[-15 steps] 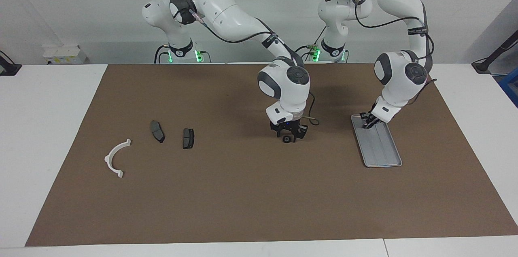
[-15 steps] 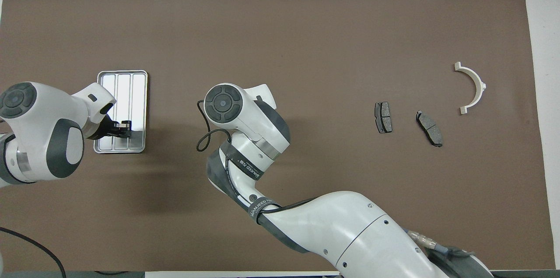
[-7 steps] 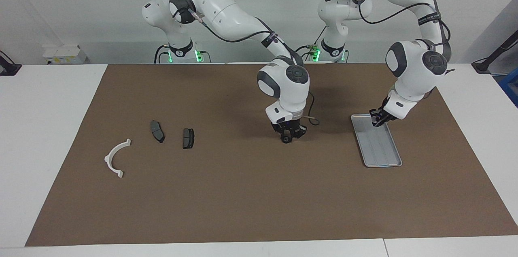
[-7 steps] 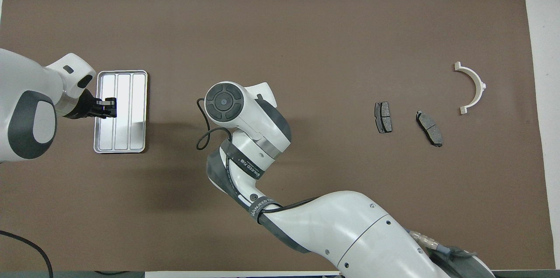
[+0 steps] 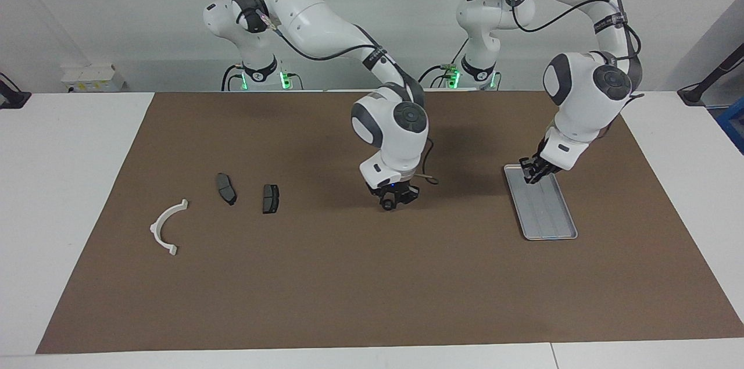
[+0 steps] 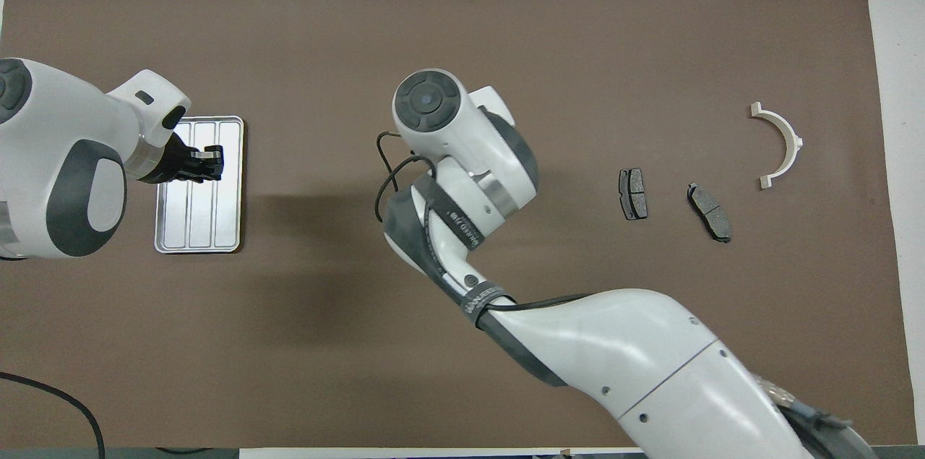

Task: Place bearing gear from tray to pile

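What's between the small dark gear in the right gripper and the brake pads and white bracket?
Nothing visible. The right gripper holds the small dark round gear above bare brown mat; the nearest dark grey brake-pad piece lies toward the right arm's end.

White table (image 5: 70, 183) covered by brown mat (image 5: 349, 276); on mat: ribbed metal tray (image 5: 543, 212), two dark brake pads (image 5: 226, 188) (image 5: 270, 198), white semicircular bracket (image 5: 165, 228).

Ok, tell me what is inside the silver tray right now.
The tray shows only its bare ribbed bottom where it is uncovered. The left gripper is over the tray's middle, and the overhead view's strip beneath it is hidden. The bearing gear is in the right gripper.
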Motion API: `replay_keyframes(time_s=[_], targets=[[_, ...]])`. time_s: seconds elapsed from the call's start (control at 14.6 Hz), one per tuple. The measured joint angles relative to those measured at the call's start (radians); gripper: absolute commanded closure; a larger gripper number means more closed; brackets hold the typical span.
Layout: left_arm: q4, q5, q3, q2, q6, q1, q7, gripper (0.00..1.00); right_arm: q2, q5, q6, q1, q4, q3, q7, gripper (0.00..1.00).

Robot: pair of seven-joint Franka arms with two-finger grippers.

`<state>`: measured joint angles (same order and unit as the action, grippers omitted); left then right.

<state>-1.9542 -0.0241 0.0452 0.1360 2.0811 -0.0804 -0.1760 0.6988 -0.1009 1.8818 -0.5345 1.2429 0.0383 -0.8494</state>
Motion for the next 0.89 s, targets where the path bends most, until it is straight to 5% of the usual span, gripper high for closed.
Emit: replay_keyframes(time_s=[0.41, 0.62, 0.89], targets=[[0.142, -0.002, 0.006, 0.105, 0.0, -0.277, -0.388, 0.95, -0.153, 0.016, -0.166, 0.286, -0.002, 0.004, 0.626, 1.0], [0.25, -0.002, 0.006, 0.236, 0.01, -0.394, -0.533, 0.95, -0.146, 0.016, -0.08, 0.381, 0.069, 0.005, 0.777, 1.0], [0.256, 0.0, -0.001, 0.327, 0.089, -0.422, -0.578, 0.94, -0.134, 0.016, 0.111, 0.439, 0.21, 0.005, 0.844, 1.0]])
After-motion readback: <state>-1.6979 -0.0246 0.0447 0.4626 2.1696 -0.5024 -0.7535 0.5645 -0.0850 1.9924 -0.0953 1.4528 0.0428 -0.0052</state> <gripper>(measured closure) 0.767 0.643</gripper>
